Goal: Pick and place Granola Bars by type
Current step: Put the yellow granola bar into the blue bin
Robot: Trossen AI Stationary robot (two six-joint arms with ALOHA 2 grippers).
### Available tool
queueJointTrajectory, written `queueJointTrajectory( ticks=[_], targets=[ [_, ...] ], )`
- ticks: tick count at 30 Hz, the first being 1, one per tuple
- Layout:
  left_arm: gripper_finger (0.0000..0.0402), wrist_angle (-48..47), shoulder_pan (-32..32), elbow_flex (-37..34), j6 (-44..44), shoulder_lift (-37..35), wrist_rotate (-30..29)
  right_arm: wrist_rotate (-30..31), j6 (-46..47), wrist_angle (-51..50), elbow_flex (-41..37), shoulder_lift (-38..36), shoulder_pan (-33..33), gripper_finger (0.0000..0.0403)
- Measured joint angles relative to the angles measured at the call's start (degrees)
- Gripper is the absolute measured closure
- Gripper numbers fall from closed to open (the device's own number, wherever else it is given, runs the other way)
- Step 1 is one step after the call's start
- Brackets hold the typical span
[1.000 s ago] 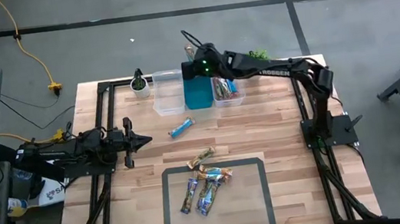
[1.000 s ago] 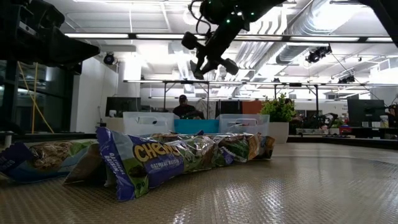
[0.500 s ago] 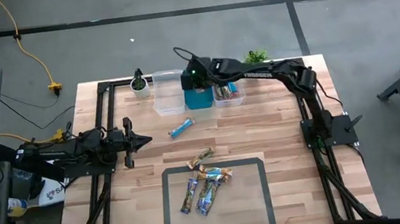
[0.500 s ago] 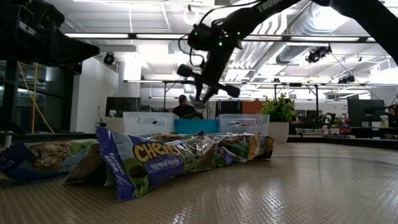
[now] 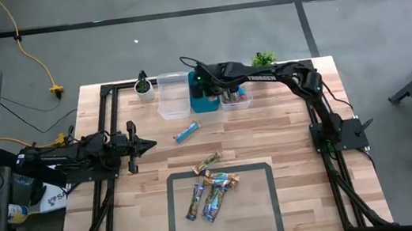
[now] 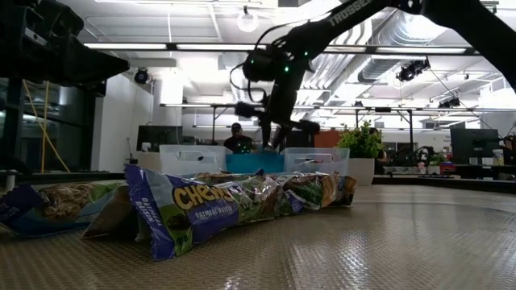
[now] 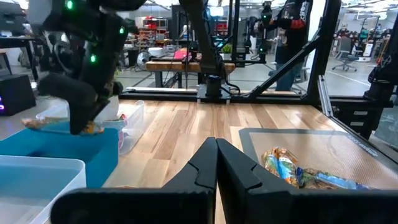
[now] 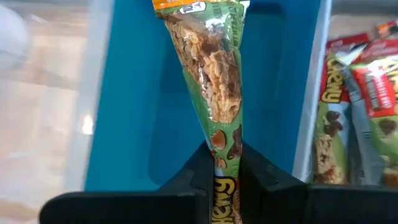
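Your left gripper (image 5: 148, 144) sat parked at the table's left side, fingers pressed together with nothing in them, pointing toward the middle. Just past it, one blue-wrapped bar (image 5: 187, 131) lay alone on the wood. Nearer the front edge, a small pile of granola bars (image 5: 212, 190) rested on the dark mat (image 5: 261, 204), one bar poking off its back edge.

At the back you had three bins in a row: a clear bin (image 5: 173, 96), the blue bin (image 5: 204, 100), then another clear bin (image 5: 235, 96) with red-labelled bars in it. Your right gripper (image 8: 225, 163) hung right over the blue bin, clamped on the end of a green-wrapped granola bar (image 8: 217, 81), which stuck straight out past the fingertips above the bin's blue floor.
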Motion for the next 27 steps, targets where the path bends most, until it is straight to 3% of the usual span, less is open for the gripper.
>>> queueJointTrajectory(
  ticks=[13, 27],
  targets=[
    [0.0401, 0.0, 0.0, 0.0, 0.0, 0.0, 0.0, 0.1, -0.1, 2.6, -0.1, 2.8, 0.0, 0.0373],
    [0.0401, 0.0, 0.0, 0.0, 0.0, 0.0, 0.0, 0.0, -0.3, 3.4, -0.1, 2.8, 0.0, 0.0312]
  ],
)
